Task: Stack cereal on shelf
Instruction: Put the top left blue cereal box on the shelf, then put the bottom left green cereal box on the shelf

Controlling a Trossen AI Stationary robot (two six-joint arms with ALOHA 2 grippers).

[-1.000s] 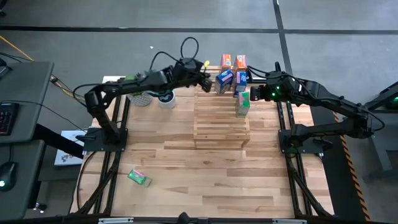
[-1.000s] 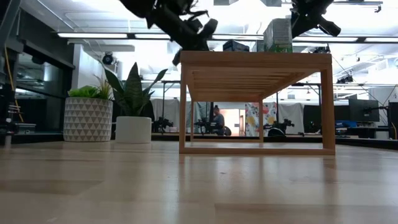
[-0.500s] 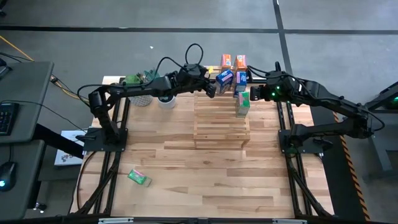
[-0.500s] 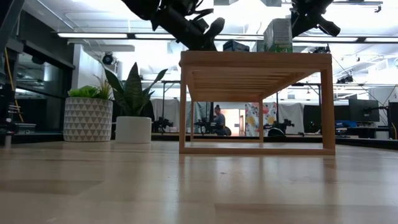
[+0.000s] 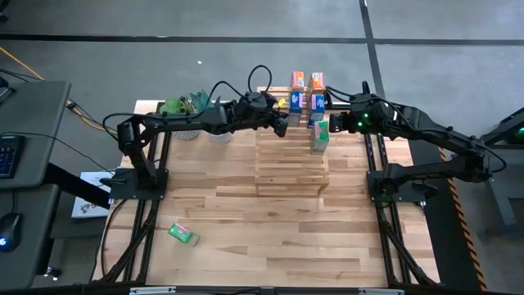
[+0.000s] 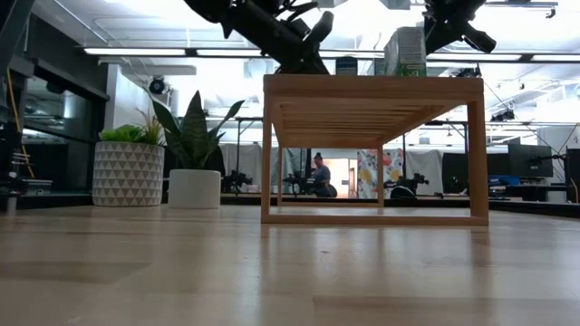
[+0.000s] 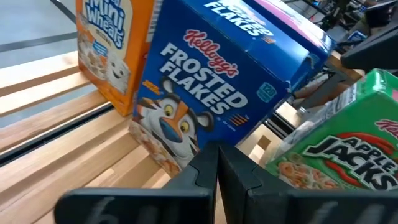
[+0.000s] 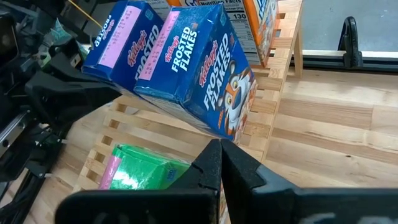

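A green cereal box is lying on the near bench, well off the shelf. Farther back, the left tool, fingers together and empty, is pushing further in against an upright blue box; the right tool, likewise pressed together, is waiting beside the standing green box.

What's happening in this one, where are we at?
Two arms are stacking cereal boxes on the wooden shelf. At its far end stand two orange boxes, two upright blue Frosted Flakes boxes, and a green Apple Jacks box. The left gripper, fingers closed, is right against a blue box. The right gripper, also closed, sits beside the green box. One green box lies on the table near the front left, not yet shelved.
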